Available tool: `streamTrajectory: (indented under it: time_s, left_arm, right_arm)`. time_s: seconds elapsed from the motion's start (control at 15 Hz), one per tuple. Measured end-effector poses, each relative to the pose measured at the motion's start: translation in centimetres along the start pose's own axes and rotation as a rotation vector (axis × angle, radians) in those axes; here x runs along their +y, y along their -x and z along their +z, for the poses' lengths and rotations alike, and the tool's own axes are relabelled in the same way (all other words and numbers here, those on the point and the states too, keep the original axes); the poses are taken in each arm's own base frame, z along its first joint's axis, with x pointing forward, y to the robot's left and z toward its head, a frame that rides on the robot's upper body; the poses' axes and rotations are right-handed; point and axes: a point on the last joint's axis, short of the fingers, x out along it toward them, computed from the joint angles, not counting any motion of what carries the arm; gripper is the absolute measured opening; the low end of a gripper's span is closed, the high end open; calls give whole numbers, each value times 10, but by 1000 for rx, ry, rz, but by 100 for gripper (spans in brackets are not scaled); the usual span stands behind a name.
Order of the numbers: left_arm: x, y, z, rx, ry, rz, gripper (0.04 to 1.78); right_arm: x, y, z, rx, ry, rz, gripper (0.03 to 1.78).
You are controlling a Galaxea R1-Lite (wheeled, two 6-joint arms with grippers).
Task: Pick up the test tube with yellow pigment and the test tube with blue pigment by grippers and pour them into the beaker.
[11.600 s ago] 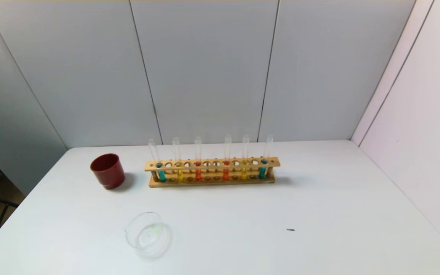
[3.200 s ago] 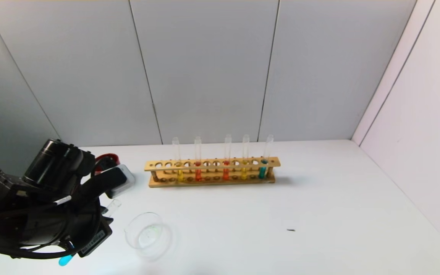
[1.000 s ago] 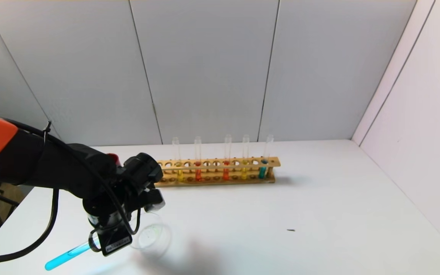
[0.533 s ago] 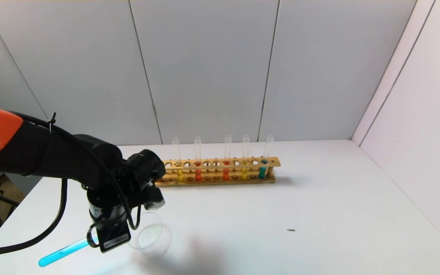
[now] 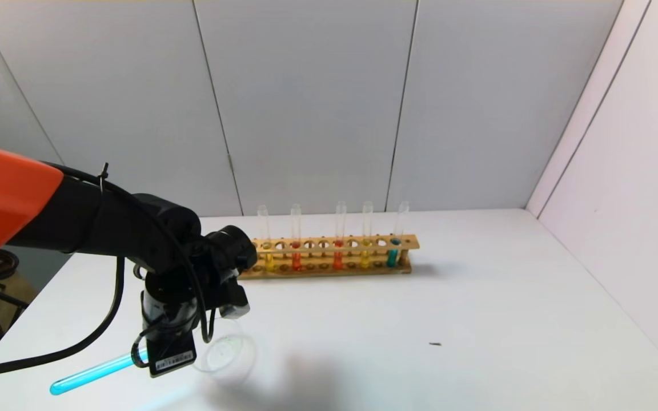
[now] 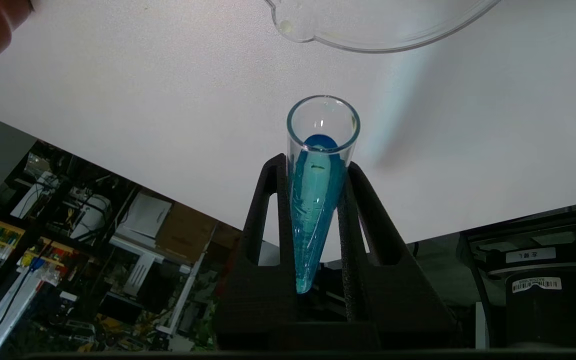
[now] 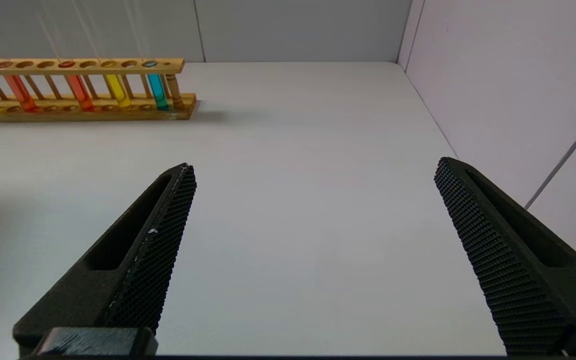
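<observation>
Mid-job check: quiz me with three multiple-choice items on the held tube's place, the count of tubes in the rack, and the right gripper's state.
1. Where is the blue test tube?
A. in the rack
B. in the left gripper, beside the beaker
C. lying in the beaker

2. How many tubes stand in the wooden rack?
A. three
B. five
C. eight

3. The right gripper is:
A. open, holding nothing
B. shut on a yellow tube
C. shut on the beaker

Answers: 1 B, its fingers clamp the tilted tube; 2 B, two yellow, two orange-red, one blue; 3 A, its fingers stand wide apart above bare table.
</observation>
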Motion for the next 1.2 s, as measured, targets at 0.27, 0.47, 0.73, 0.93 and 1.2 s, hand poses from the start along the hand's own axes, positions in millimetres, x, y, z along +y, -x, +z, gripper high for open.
streamTrajectory:
  time_s: [0.27,0.47,0.73,0.93,1.2]
  left_arm:
    - [0,1,2,29,-21,-13,30]
    - [2,2,4,52,-31,-11,30]
    - [4,2,9,77,-48,-14,30]
    - [6,5,13,98,-65,-3,30]
    - [6,10,22,120,-93,6,30]
  right_arm:
    - [0,0,0,0,0,0,174]
    - [0,0,0,0,0,0,174]
    - [0,0,0,0,0,0,174]
    - [0,0,0,0,0,0,174]
    - [0,0,0,0,0,0,174]
